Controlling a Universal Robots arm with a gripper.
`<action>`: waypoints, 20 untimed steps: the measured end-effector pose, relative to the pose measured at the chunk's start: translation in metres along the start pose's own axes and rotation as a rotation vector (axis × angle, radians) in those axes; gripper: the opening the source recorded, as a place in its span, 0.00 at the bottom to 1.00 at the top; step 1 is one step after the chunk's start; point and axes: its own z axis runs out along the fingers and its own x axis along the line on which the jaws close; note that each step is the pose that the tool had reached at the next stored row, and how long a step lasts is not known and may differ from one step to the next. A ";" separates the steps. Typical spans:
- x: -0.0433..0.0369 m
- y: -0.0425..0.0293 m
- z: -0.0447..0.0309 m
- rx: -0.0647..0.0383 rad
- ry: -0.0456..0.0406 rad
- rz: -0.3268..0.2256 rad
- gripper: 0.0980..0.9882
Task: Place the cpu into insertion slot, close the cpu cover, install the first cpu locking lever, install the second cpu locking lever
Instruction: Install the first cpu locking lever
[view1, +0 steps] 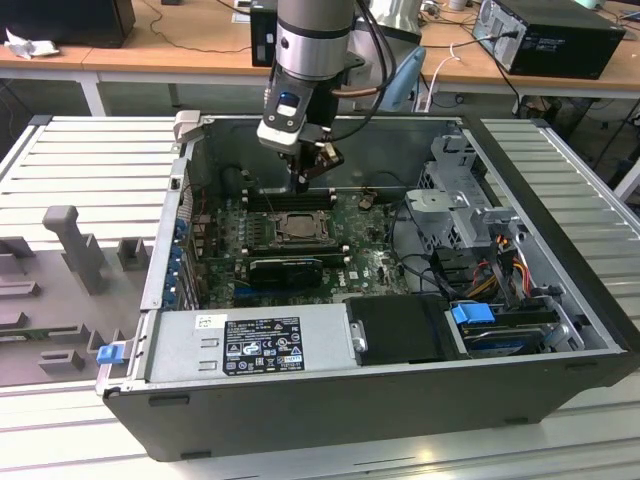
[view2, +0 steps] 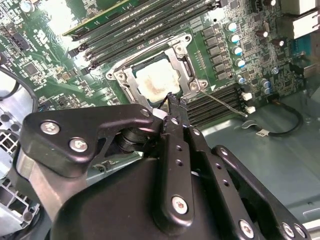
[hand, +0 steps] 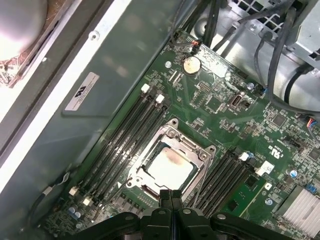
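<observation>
Hand (hand: 171, 195) comes first: its two fingers are pressed together, and nothing shows between them in either wrist view, so it reads as clenched on nothing. The cpu (hand: 170, 167) lies flat in the insertion slot (hand: 145, 165) on the green motherboard (hand: 215, 105), its pale top showing through the cut-out of the cpu cover (hand: 186, 146). That frame looks lowered over the chip, so the first two steps appear done. The relation that matters is between the fingertips and the socket's rim. In both wrist views the tips sit at the middle of one edge of the metal frame, just beside the chip and not over it. Whether they touch the frame cannot be told. In the second wrist view a thin wire locking lever (view2: 222, 103) runs from the socket corner nearest the tips. Its long axis slants outward across the neighbouring memory slots (view2: 220, 107), so it seems not yet latched. In the exterior view the hand hangs inside the open computer case (view1: 560, 330), above the socket's far side, toward the case's far wall.
</observation>
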 end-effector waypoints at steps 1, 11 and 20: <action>0.0000 0.0000 0.0000 0.000 -0.0001 -0.003 0.01; 0.0000 0.0000 0.0000 0.003 -0.0008 -0.063 0.01; 0.0000 0.0000 0.0000 0.004 -0.0013 -0.106 0.01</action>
